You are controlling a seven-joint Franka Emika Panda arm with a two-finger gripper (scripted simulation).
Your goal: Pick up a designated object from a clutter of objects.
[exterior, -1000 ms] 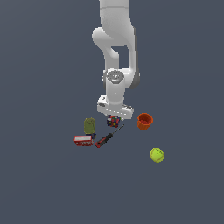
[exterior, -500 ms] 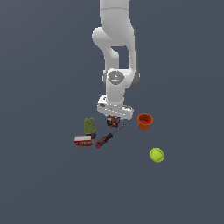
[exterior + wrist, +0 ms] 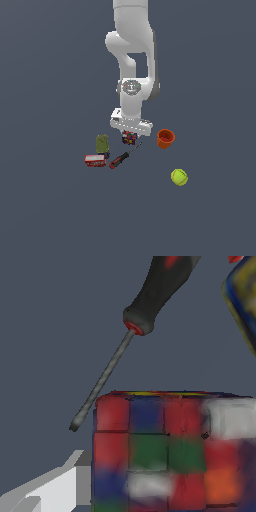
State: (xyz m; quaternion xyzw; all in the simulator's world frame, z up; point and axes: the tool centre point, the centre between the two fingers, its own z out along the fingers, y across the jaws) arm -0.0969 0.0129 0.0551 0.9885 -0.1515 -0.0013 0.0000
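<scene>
The arm (image 3: 131, 45) is glossy white, built of thick rounded segments with smooth, bulging joints. Near the wrist sits a grey round cap (image 3: 131, 87) bearing faint coloured marks, too small to read. Below it a flat white block forms the hand (image 3: 131, 124). In the wrist view one pale grey-white, angular finger (image 3: 52, 487) shows, possibly stepped at its edge.

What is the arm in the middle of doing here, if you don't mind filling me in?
The Panda arm has its tool lowered right over the puzzle cube, which fills the lower right of the wrist view, with one finger beside it. Whether it is gripped cannot be told. The screwdriver, olive can, red box, orange cup and tennis ball lie around it.
</scene>
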